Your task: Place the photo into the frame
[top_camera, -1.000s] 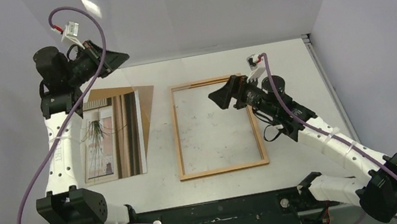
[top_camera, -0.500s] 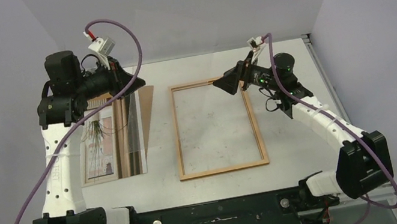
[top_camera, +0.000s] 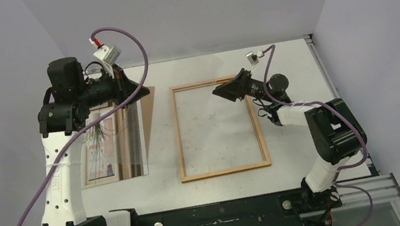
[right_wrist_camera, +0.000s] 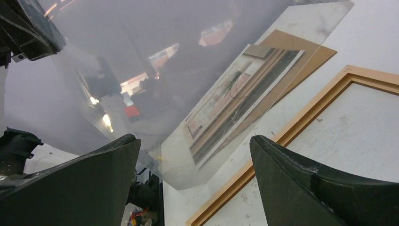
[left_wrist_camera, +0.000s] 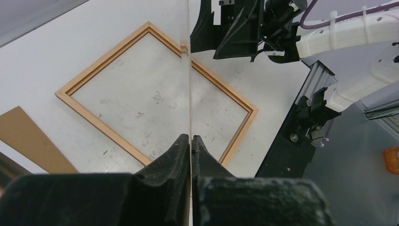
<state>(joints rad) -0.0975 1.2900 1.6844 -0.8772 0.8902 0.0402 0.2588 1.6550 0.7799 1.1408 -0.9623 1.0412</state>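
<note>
Above the far end of the frame (top_camera: 177, 135) the way is barred by a clear pane (right_wrist_camera: 141, 94) standing on edge in the air. It is pinched in the closed left gripper (left_wrist_camera: 190, 141) off the frame's far-left corner and reaches across toward the wide-spread right gripper (top_camera: 217, 90) above the far-right corner. The near half of the frame, bare table inside it, lies open from above, while left of the frame the photo (top_camera: 99, 148) on a brown board (top_camera: 148, 106) lies flat, its left edge overhung by the left arm.
</note>
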